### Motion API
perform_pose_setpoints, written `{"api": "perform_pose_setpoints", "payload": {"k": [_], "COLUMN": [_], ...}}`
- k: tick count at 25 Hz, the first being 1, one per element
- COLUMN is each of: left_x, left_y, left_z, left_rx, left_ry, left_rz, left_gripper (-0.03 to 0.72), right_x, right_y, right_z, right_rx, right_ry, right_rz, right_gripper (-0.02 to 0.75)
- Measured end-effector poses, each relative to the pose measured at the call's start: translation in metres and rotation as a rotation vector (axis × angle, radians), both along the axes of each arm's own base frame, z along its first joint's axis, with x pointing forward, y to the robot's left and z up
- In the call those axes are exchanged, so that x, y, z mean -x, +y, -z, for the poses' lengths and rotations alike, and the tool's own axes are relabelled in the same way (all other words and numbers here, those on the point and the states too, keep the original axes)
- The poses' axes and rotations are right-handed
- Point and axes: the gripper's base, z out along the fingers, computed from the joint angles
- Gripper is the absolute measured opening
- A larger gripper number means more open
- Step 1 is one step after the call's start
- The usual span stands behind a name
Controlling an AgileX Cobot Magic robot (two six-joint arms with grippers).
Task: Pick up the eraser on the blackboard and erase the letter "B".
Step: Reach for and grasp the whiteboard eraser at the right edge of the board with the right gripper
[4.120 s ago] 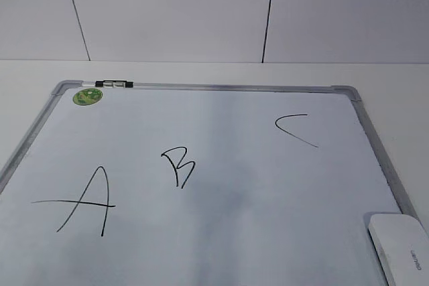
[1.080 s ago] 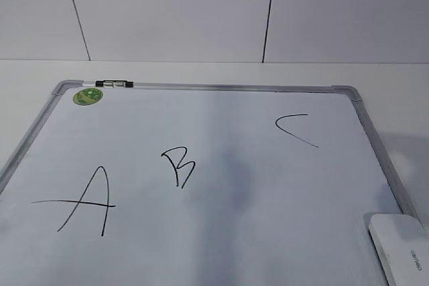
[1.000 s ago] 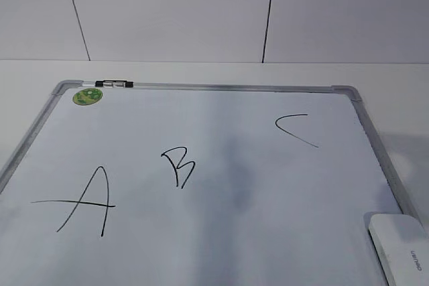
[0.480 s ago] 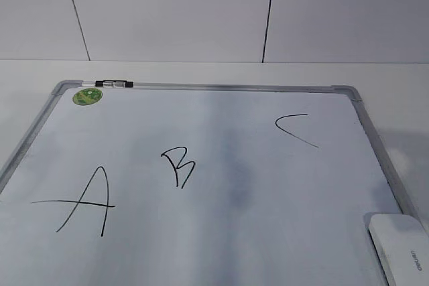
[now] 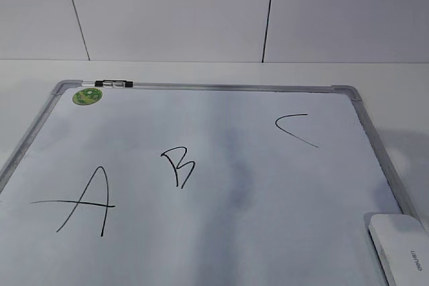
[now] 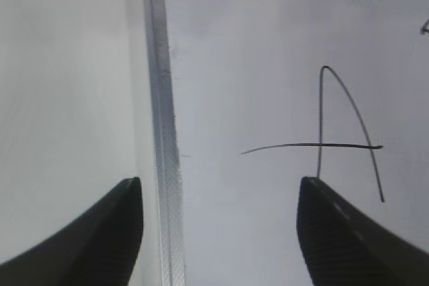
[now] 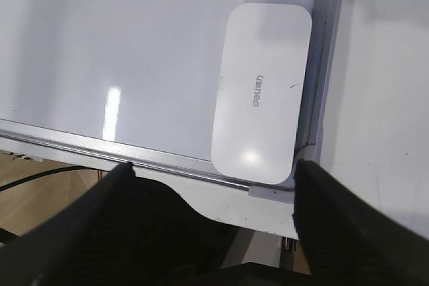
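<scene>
Right pincer point(image 7: 211, 172) is released, its two dark fingers spread wide with nothing between them, and it hangs above the near right corner of the blackboard point(image 7: 100, 65). In the right wrist view the eraser point(image 7: 263, 92) lies at about 1 o'clock from the middle of this pincer, close but not touching, flat on the board and tucked against the frame at that corner. Its long axis runs nearly from 12 to 6 o'clock in that view, with a small lean, so the spread fingers stand on both sides of its short width; I judge that a forward and downward move would be enough to take it. Left pincer point(image 6: 220, 189) is also released and empty, over the left edge of the board beside the letter "A" point(image 6: 335, 138), well apart from the eraser, so the right arm is clearly the nearer one. In the exterior view the eraser point(image 5: 402, 246) sits at about 4 o'clock from the letter "B" point(image 5: 178, 167), which is untouched on the board point(image 5: 221, 118).
</scene>
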Motion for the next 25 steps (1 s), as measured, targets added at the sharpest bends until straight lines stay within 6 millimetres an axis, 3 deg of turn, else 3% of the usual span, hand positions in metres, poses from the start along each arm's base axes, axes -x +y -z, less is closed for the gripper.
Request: {"api": "perform_pose_setpoints", "payload": {"k": [4,11,18,25], "left_x": [-0.024,-0.043,-0.047,-0.048], "left_y": [0.015,0.019,0.019,0.019], "left_z": [0.023,0.056,0.063,0.063], "left_rx": [-0.007,-0.013,-0.014,-0.015], "left_ry": [0.082,0.176,0.190,0.176], "left_rz": [-0.064,-0.071,-0.070,-0.072], "left_gripper": [0.538,0.539,0.539,0.539], "right_x": [0.000,-0.014,-0.038,-0.053], "right_y": [0.000,0.001,0.002,0.010], "right_z": [0.000,0.010,0.029,0.041], "right_rx": [0.002,0.015,0.022,-0.073], "right_ry": [-0.001,0.085,0.199,0.276], "right_rz": [-0.004,-0.037,-0.043,-0.023], "right_gripper": [0.573,0.573,0.657,0.667]}}
